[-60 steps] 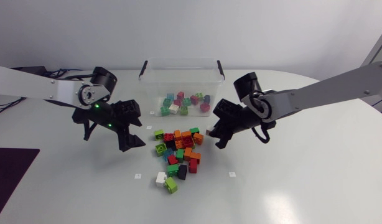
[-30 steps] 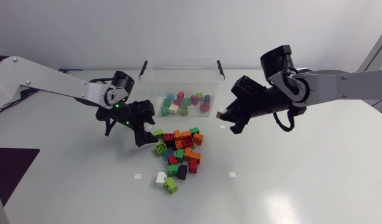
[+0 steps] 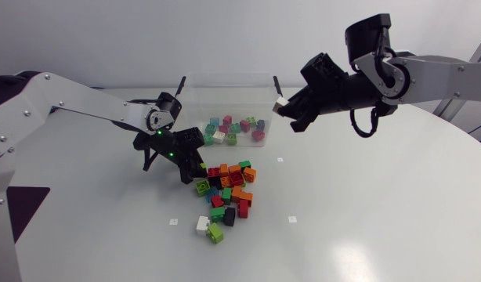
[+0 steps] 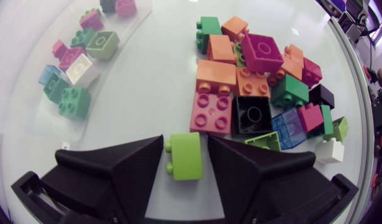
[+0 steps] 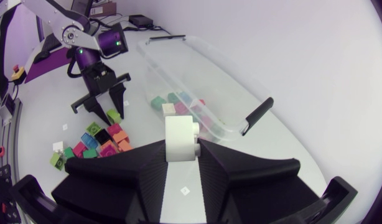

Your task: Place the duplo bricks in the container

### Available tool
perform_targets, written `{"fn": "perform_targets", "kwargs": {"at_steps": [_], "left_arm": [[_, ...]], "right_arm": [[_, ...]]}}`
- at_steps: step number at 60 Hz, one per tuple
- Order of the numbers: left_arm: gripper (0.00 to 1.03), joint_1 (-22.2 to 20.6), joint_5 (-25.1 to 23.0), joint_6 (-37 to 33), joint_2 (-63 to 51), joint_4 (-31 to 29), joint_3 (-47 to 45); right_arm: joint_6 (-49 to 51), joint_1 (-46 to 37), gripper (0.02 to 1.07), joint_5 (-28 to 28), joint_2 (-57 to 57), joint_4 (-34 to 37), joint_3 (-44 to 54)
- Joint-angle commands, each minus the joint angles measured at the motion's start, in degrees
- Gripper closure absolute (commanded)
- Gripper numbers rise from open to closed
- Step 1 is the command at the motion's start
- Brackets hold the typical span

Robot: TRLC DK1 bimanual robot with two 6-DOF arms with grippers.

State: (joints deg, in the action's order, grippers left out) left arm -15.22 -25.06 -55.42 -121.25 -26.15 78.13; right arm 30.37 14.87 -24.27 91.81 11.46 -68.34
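Table (image 3: 381,204), white. Clear container (image 3: 225,76) stands near the far edge, about midway along it, black handle at each end. Loose bricks (image 3: 233,129) lie on its floor: green, pink, white, blue.

Pile (image 3: 225,192) of mixed bricks sits near the table's middle, on the near side of the container and apart from it. Orange, red, green, black and pink; a white one and a lime one lie at its near fringe.

Left gripper (image 3: 192,163) is low at the pile's far-left corner, between pile and container. Left wrist view: gripper (image 4: 185,140) has its fingers apart, one on either side of a lime brick (image 4: 186,157) that lies studs sideways on the table. No clamp seen. A pink brick (image 4: 211,112) and a black brick (image 4: 252,115) sit just ahead of the fingertips.

Right gripper (image 3: 289,110) is raised off the table beside the container's right end, near the handle. Fingers clamped on a white brick (image 3: 280,102). Right wrist view: white brick (image 5: 180,138) pinched from both sides in the gripper (image 5: 180,148), container (image 5: 197,62) ahead and below.
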Motion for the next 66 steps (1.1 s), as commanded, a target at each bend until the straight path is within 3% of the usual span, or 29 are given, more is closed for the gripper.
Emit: {"fn": "perform_targets", "kwargs": {"at_steps": [1,33,58,62,65,66], "left_arm": [[0.75,-0.6,-0.2,0.3,-2.7,-3.6,3.1],[0.77,-0.7,1.4,0.0,9.9,-9.9,1.2],[0.77,-1.2,0.7,3.1,17.2,-10.9,4.8],[0.77,-1.1,0.5,4.9,17.2,-10.9,7.0],[0.77,-1.1,0.1,5.8,17.2,-10.9,8.5],[0.76,-1.1,-0.3,6.3,17.2,-10.9,9.1]], "right_arm": [[-2.4,-0.3,0.90,-0.6,0.7,-1.1,-3.0],[-8.0,0.6,0.90,-0.5,16.3,-3.4,-20.2],[-8.3,2.2,0.88,1.1,28.7,-1.4,-32.5],[-8.3,2.3,0.77,1.5,30.6,-0.6,-34.6],[-8.3,2.4,0.57,1.9,31.1,-0.5,-35.2],[-8.3,2.5,0.45,2.1,31.2,-0.5,-35.3]]}}
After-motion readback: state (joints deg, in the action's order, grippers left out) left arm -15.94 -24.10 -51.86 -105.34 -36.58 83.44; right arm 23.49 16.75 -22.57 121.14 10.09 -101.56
